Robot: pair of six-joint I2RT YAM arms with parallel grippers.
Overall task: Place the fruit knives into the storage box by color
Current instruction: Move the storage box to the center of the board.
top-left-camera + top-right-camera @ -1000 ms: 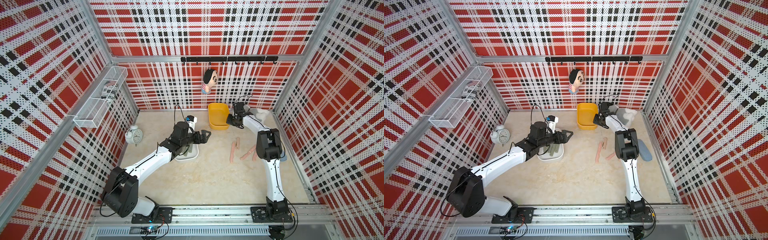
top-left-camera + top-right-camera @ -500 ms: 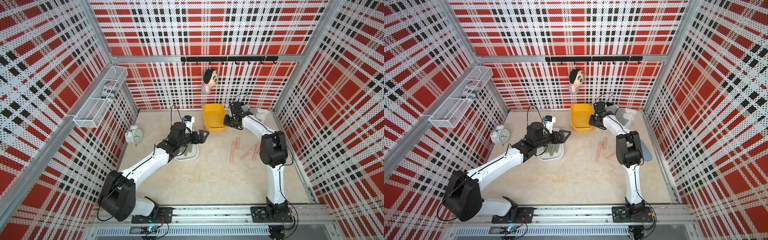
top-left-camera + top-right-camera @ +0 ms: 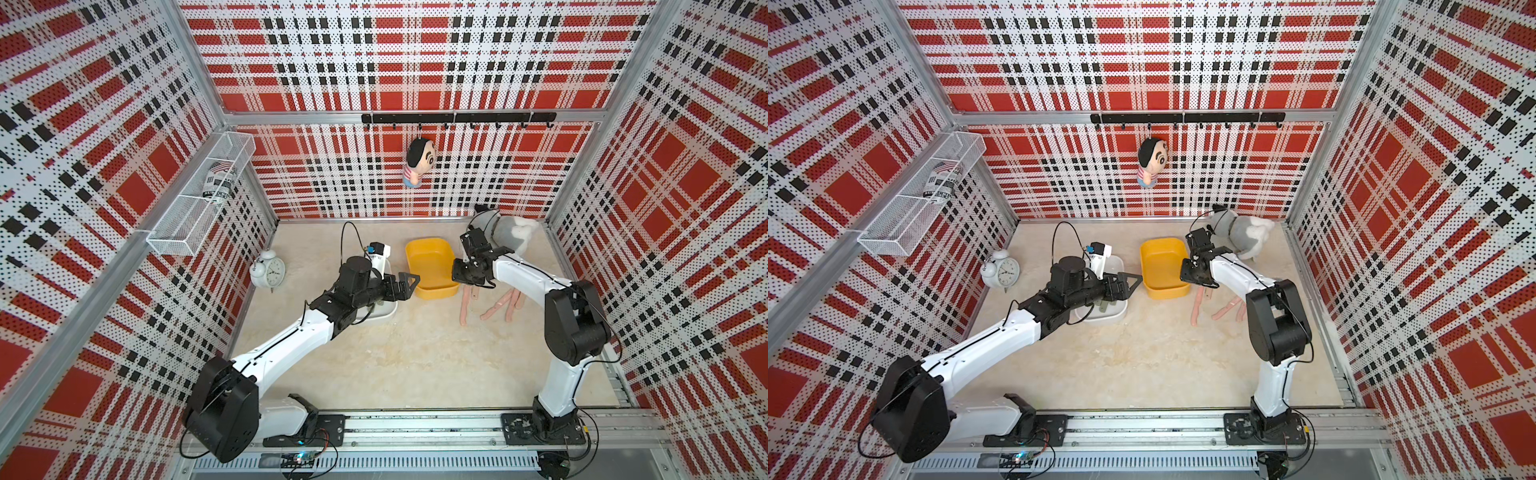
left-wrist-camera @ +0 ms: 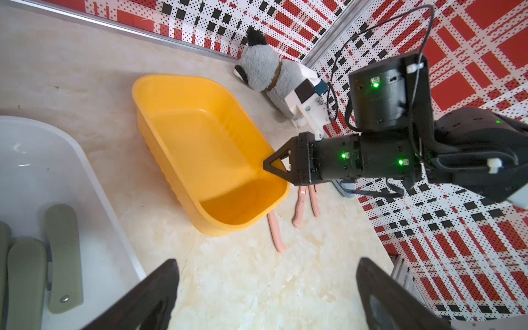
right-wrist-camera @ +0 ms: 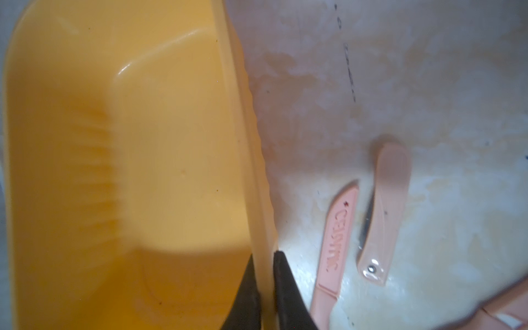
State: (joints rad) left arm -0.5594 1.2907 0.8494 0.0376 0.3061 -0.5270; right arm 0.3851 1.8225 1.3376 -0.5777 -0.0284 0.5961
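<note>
— What surrounds the beige marbled tabletop (image 3: 415,357)?
— Plaid perforated walls (image 3: 415,62) in red, black and white. On it, salmon pink plastic fruit knives (image 3: 465,307) lie beside the yellow plastic storage box (image 3: 428,266); sage green fruit knives (image 4: 61,257) sit in a white plastic box (image 4: 43,160)
— Grippers?
— The right gripper (image 5: 264,255) pinches the yellow box's rim; the left gripper (image 4: 267,264) is spread wide, holding nothing

Yellow box (image 4: 183,128): moulded plastic, was glossy inside, outer wall finely ribbed.
White box (image 4: 43,160), at its nine o'clock: smooth plastic, showed a high gloss.
Green knives (image 4: 64,257): matt plastic; one carried a bright metal rivet.
Pink knives (image 5: 383,211): matt plastic, one with raised lettering.
Tabletop (image 4: 257,271): mottled beige stone look, was smooth, faintly shiny.
Toy dog (image 4: 261,68), one o'clock corner: grey-white plush cloth.
Basket (image 3: 199,203), ten o'clock wall: white wire mesh.
</note>
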